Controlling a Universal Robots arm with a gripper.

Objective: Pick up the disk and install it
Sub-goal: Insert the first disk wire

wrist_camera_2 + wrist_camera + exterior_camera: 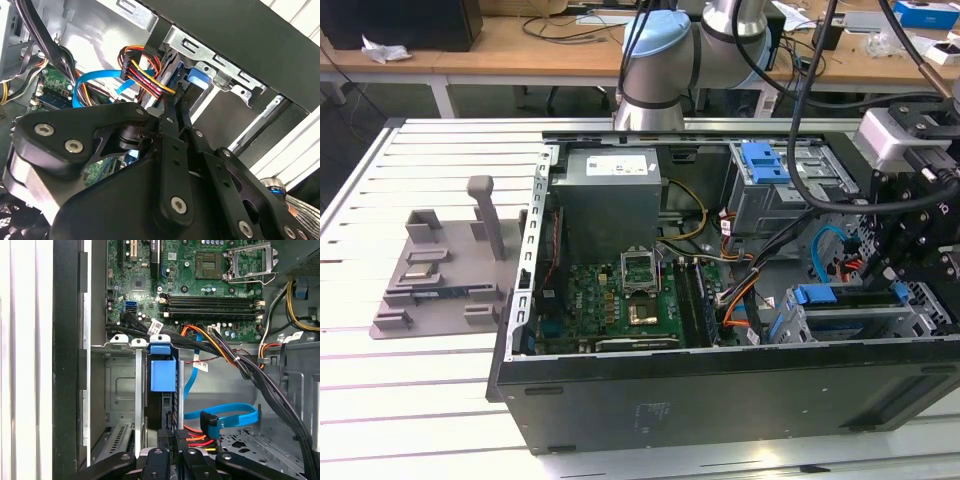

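The black two-fingered tool (176, 102) is seen inside the open black computer case (720, 400) that lies on the slatted white table (420, 400). Its fingers are drawn narrow, almost together, and nothing can be made out between them. Directly ahead of the fingertips, the flat hard drive in blue plastic carrier rails, the disk (162, 374), stands on edge in a slot of the grey metal drive cage (120, 390), with its blue tab facing the tool; whether tool and disk are touching cannot be told. The step in hand is judged to be the seating of the disk in its slot. For this to be done well, pressure should be applied squarely along the slot's axis, so that the rails are not skewed against the cage walls. The force should be kept gentle and even, and contact is best made on the carrier's frame rather than on its flexible tab. The blue flat data cable (230, 415) and the bundle of red, yellow and black wires (145, 75) lie close beside the fingers and should be kept clear, lest they be pinched or dragged.
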